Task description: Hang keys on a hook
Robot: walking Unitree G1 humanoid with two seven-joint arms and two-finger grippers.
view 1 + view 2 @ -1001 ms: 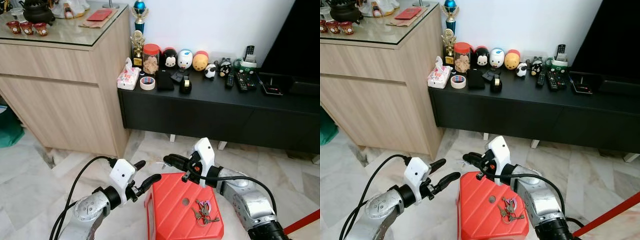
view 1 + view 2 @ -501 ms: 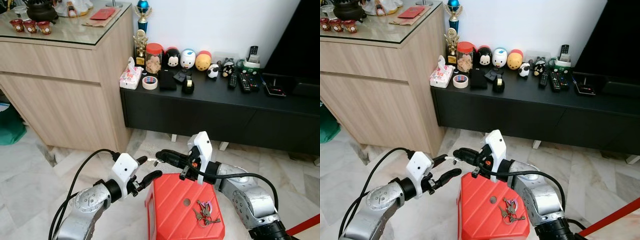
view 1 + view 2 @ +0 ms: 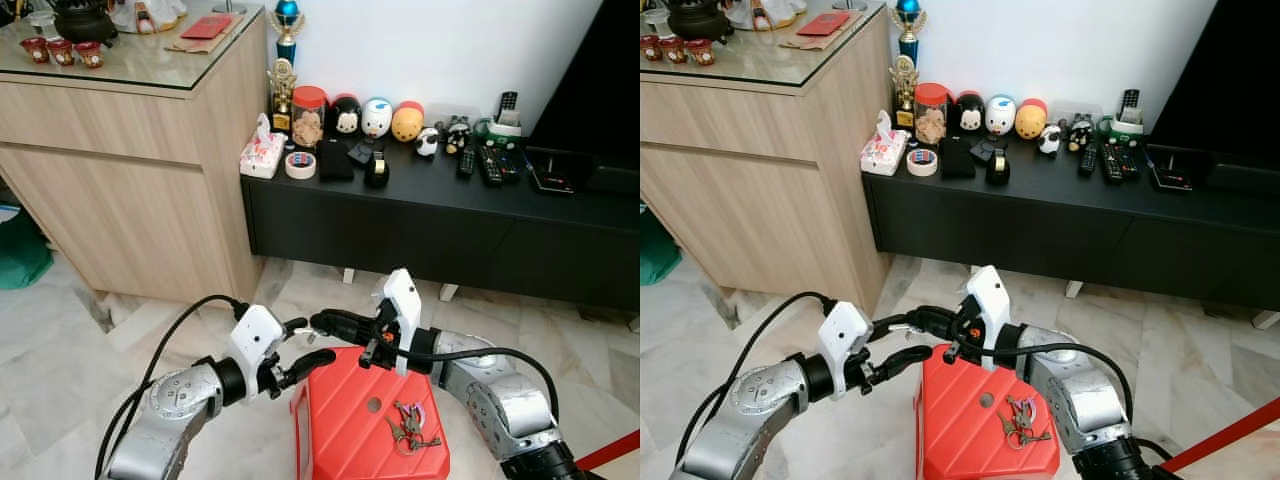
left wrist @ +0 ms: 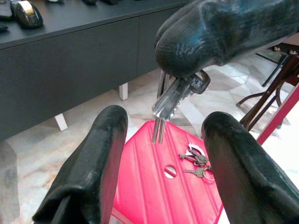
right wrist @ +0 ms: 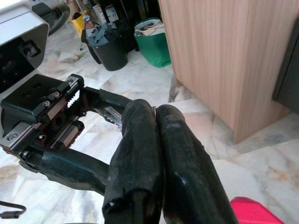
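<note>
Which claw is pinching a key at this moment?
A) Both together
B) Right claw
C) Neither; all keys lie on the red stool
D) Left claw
B: the right claw is shut on a key, held between the open fingers of the left claw, above the red stool.

A red stool (image 3: 350, 420) sits on the marble floor (image 3: 60, 330), a black TV console (image 3: 440, 215) carries cartoon figurines (image 3: 375, 118) and remotes (image 3: 488, 160), beside a wooden cabinet (image 3: 130, 190).
</note>
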